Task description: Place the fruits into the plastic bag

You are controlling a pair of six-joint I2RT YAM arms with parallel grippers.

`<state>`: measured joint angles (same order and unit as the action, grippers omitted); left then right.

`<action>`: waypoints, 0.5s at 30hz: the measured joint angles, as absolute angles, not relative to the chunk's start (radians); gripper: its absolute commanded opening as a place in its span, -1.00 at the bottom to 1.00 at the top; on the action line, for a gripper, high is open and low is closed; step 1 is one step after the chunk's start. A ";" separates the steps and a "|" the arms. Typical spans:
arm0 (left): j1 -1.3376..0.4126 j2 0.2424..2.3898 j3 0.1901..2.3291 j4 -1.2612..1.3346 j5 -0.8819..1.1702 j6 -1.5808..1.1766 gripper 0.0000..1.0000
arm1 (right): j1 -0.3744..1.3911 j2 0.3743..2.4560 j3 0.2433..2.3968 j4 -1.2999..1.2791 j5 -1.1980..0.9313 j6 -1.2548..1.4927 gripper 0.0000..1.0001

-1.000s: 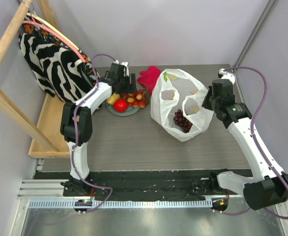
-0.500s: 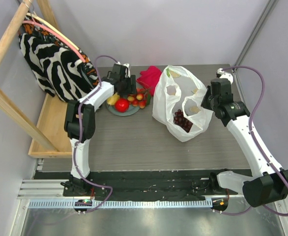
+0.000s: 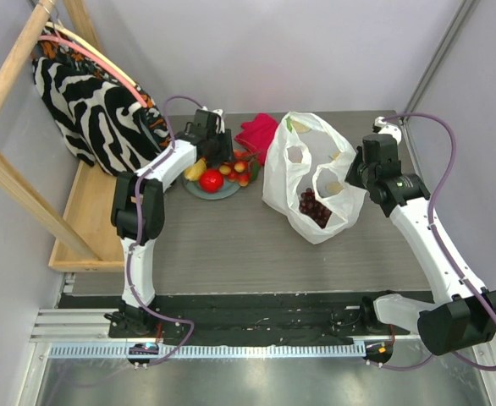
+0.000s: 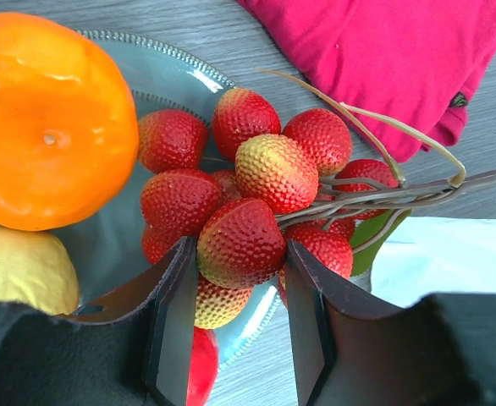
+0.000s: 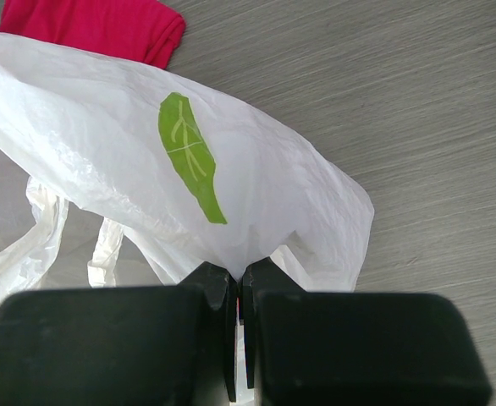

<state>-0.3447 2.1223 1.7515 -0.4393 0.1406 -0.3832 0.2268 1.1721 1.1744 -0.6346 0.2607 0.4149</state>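
Observation:
On the grey-green plate (image 4: pixel 159 85) lie an orange (image 4: pixel 49 127), a yellow fruit (image 4: pixel 19 271), a red apple (image 3: pixel 212 179) and a cluster of small red-yellow fruits (image 4: pixel 265 173) on a stem. My left gripper (image 4: pixel 235 321) stands over the plate, its jaws pressed against both sides of one fruit of that cluster. To the right is the white plastic bag (image 3: pixel 311 173) with leaf prints, and a dark grape bunch (image 3: pixel 314 207) shows through it. My right gripper (image 5: pixel 238 279) is shut on the bag's edge (image 5: pixel 231 245) and holds it up.
A crimson cloth (image 3: pixel 256 133) lies behind the plate, close to the bag. A zebra-striped fabric bag (image 3: pixel 87 106) hangs on the wooden frame (image 3: pixel 11 169) at the left. A wooden tray (image 3: pixel 83 220) sits beside the table's left edge.
My left jaws have narrowed onto a fruit of the cluster, and the left wrist has settled over the plate. The bag's mouth has stayed at about the same height in the right gripper.

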 measured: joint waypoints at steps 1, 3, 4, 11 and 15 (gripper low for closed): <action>-0.345 2.122 1.751 -0.439 0.144 -0.387 -1.00 | 0.227 1.172 1.174 -0.634 0.261 0.416 -0.98; -0.345 2.115 1.737 -0.427 0.153 -0.403 -1.00 | 0.227 1.172 1.174 -0.633 0.260 0.418 -0.98; -0.345 2.107 1.724 -0.419 0.158 -0.413 -1.00 | 0.227 1.172 1.174 -0.633 0.260 0.418 -0.98; -0.345 2.000 1.618 -0.356 0.178 -0.488 -1.00 | 0.227 1.172 1.174 -0.631 0.260 0.419 -0.98; -0.345 1.932 1.574 -0.310 0.181 -0.527 -1.00 | 0.227 1.172 1.174 -0.630 0.260 0.419 -0.98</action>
<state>-0.3447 1.9316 1.5742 -0.3099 0.1814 -0.5266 0.2268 1.1717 1.1744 -0.6300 0.2604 0.4187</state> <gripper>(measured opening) 0.450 0.030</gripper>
